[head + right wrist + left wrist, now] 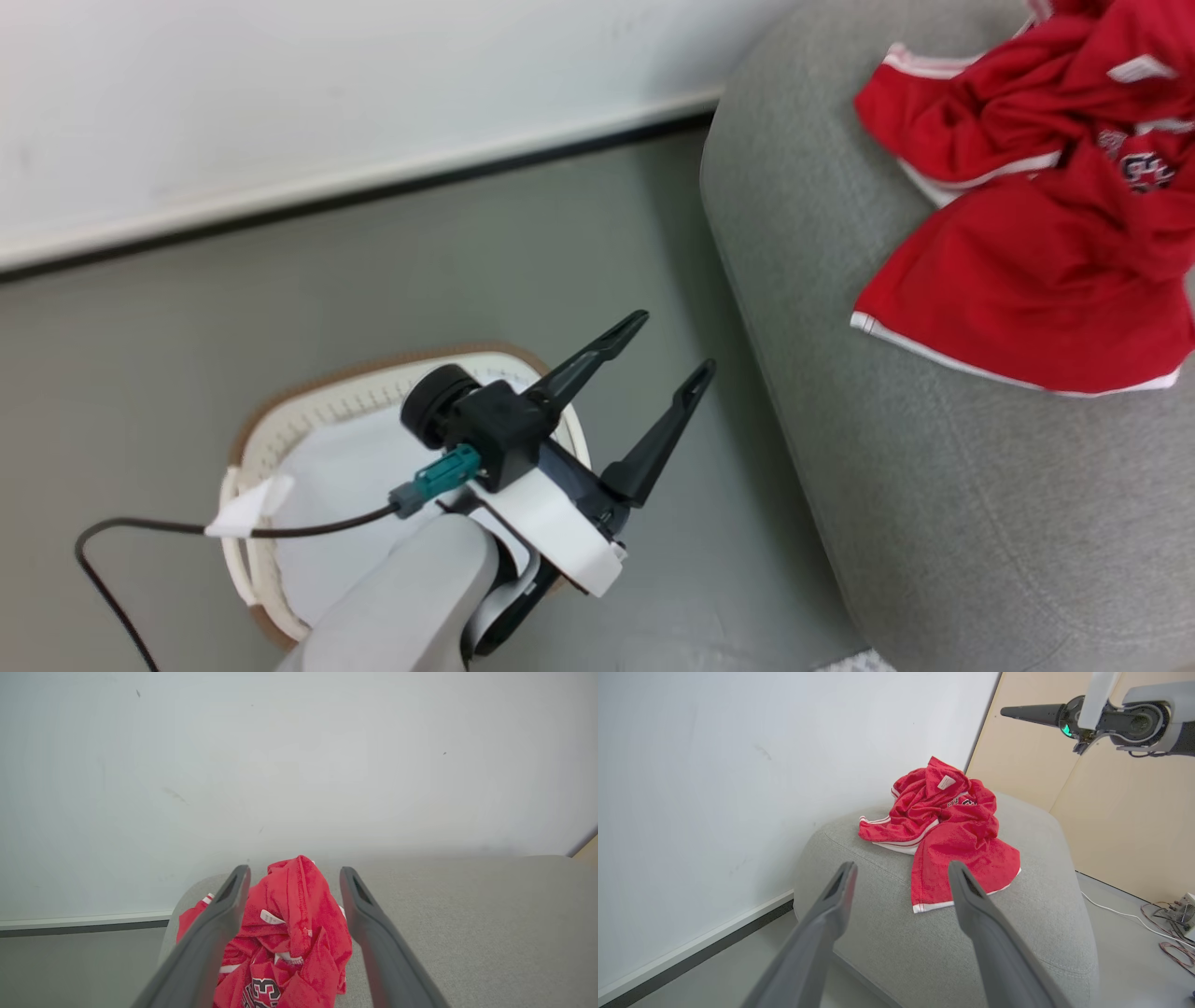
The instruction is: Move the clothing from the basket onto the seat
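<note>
Standing wide open, your left gripper (674,343) has hold of nothing. Its two dark fingers are spread in the air over the grey floor (373,280), between the basket (280,411) and the seat (1017,933), touching neither. Your right gripper (294,872) is likewise spread wide and carries nothing; in the left wrist view it hangs well above the seat, clear of the cloth.

Note the clothing (952,835): it lies in a crumpled red heap on top of the seat, with white stripe trim and a dark printed logo showing. One flap is spread flat toward the seat's rounded edge.

The basket stands on the floor beside the seat, partly under your left wrist, with its white lining (345,485) showing. A dark cable (280,532) runs from that wrist across the basket.

Behind stands a white wall (280,93) with a dark skirting line. Beige panels (1111,812) stand at the seat's far side, with loose wires (1167,914) on the floor.
</note>
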Robot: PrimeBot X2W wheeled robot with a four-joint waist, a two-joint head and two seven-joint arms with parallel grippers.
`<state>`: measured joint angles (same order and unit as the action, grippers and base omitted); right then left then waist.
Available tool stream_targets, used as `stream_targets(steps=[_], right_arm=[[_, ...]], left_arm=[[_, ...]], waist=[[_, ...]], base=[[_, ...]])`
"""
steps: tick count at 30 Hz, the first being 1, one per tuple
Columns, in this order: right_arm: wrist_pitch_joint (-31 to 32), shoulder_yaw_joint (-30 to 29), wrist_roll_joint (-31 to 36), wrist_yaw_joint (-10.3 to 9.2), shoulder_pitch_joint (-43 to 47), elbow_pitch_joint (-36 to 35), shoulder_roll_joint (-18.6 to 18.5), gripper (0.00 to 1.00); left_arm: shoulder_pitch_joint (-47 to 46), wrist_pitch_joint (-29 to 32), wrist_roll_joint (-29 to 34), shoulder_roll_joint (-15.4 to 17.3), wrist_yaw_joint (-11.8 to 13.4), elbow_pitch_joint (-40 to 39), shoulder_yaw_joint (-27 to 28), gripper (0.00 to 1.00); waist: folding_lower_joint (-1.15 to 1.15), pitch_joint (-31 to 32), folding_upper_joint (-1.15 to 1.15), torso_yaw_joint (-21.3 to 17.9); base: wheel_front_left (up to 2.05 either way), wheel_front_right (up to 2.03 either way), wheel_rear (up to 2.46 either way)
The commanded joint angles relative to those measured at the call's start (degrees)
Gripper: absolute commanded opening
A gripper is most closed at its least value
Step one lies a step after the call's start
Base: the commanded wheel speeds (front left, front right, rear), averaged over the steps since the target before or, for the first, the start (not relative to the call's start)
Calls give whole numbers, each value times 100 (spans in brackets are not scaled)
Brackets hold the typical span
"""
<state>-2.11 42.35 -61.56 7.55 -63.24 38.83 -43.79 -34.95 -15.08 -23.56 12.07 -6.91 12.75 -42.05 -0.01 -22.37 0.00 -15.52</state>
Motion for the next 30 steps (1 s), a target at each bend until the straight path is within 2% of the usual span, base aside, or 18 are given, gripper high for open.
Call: stream_targets(steps=[1, 9, 15, 20, 24, 27, 30], right_arm=[[-46, 71, -15, -12, 10, -126, -68, 100], [-297, 324, -45, -12, 238, -943, -231, 100], [-874, 304, 0, -12, 809, -1430, -235, 100], [-1164, 122, -71, -12, 1535, -1670, 26, 100], [-1266, -147, 179, -12, 2168, -1804, 346, 100], [-1309, -475, 484, -12, 2707, -1859, 610, 100], [-1310, -1088, 918, -12, 3310, -1959, 994, 100]], left_arm=[[146, -6, -86, -1, 30, -17, 90, 100], [705, -7, -114, -95, 257, -102, 877, 100], [1192, -7, -112, -86, 349, -52, 1539, 100], [1662, -8, -159, 8, 578, 71, 2209, 100], [2022, -8, -128, 90, 691, 118, 2723, 100], [2232, -8, 40, 142, 760, 95, 3069, 100], [2506, -8, 253, 36, 859, 1, 3395, 100]], waist=[[1, 564, 0, -3], [1, 1465, 0, 309], [1, 1962, 0, 669], [1, 2238, 0, 806], [1, 2312, 0, 859], [1, 2332, 0, 907], [1, 2342, 0, 938]], base=[[0, 0, 0], [0, 0, 0], [0, 0, 0], [0, 0, 0], [0, 0, 0], [0, 0, 0], [0, 0, 0]])
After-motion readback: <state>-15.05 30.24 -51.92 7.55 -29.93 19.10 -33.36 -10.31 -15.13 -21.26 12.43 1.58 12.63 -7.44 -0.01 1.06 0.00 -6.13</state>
